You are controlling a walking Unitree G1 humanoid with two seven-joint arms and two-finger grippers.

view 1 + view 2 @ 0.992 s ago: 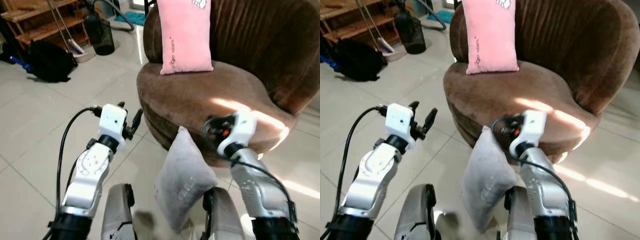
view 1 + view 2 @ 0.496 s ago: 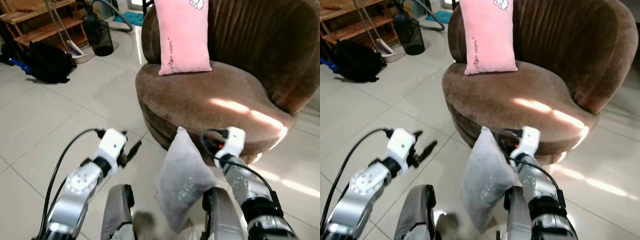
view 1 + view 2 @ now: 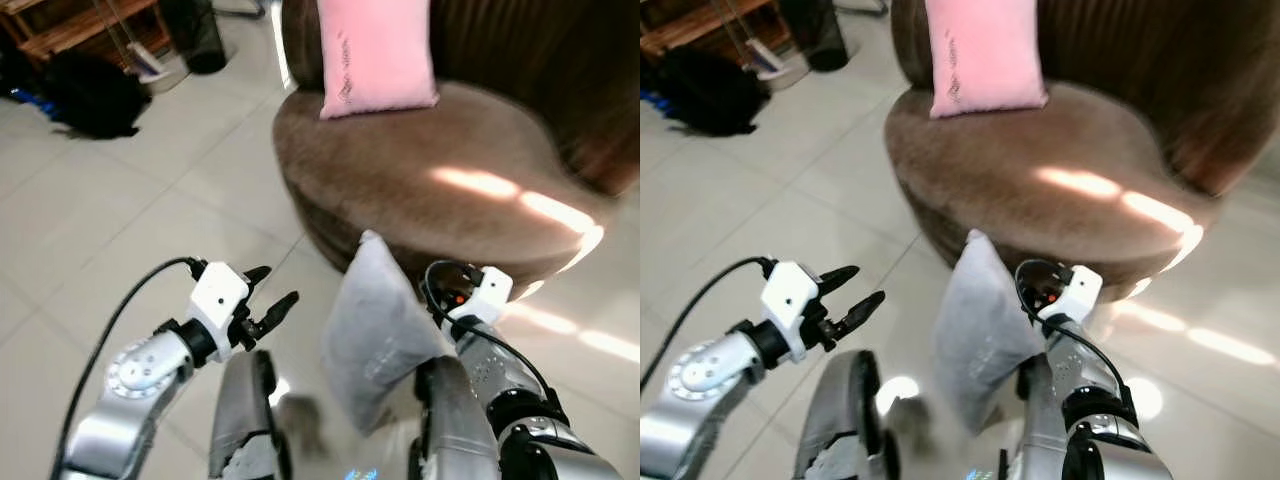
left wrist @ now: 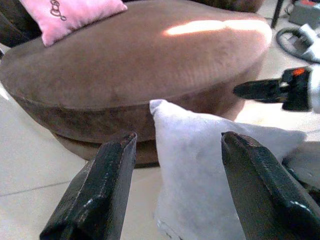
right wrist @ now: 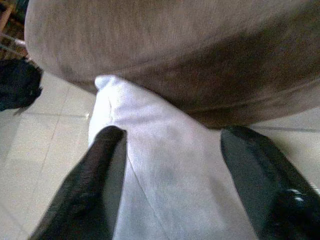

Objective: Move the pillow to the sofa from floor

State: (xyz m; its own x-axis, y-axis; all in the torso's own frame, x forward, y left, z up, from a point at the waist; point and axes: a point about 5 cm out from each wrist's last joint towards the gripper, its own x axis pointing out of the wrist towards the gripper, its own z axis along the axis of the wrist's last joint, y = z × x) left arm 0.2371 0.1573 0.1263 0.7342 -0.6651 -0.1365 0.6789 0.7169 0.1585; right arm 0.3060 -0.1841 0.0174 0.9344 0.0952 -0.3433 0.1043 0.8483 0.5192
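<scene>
pale tile floor (image 3: 120, 215), brown sofa (image 3: 420, 180) ahead with a pink pillow (image 3: 375, 55) on it. head view: your grey pillow (image 3: 375, 330) stands upright on the floor against the sofa base, between both arms. left wrist: left claw (image 4: 172, 185) open, pillow dead ahead. right wrist: right claw (image 5: 175, 185) open, nearer, straddling it.

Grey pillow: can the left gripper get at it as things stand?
Probably yes. The left gripper is open beside the grey pillow with only bare floor between them.
</scene>
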